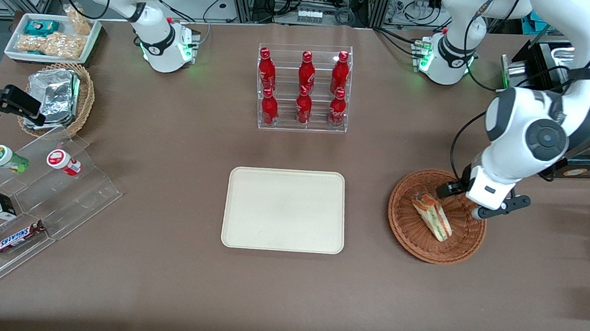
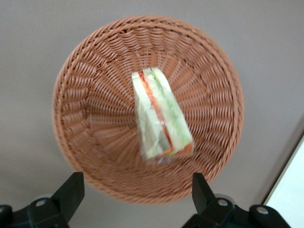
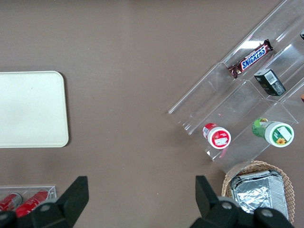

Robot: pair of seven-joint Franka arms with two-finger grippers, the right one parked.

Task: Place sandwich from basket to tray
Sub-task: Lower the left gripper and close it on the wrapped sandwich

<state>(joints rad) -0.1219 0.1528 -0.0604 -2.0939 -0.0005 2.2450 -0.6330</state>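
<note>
The sandwich [image 1: 432, 217], a wrapped white-bread wedge with green and orange-red layers, lies in the round reddish-brown wicker basket [image 1: 410, 238] toward the working arm's end of the table. My left gripper [image 1: 477, 210] hovers high above the basket and the sandwich, touching nothing. In the left wrist view the sandwich [image 2: 159, 116] lies at the middle of the basket [image 2: 85, 95]. The gripper [image 2: 137, 183] is open and empty, its fingertips [image 2: 75, 183] wide apart over the basket. The cream tray [image 1: 285, 209] lies bare at the table's middle, beside the basket.
A clear rack of red bottles [image 1: 303, 90] stands farther from the front camera than the tray. Toward the parked arm's end are a clear stepped shelf with snacks [image 1: 35, 192], a tan basket of foil packets [image 1: 61, 97] and a white snack tray [image 1: 52, 38].
</note>
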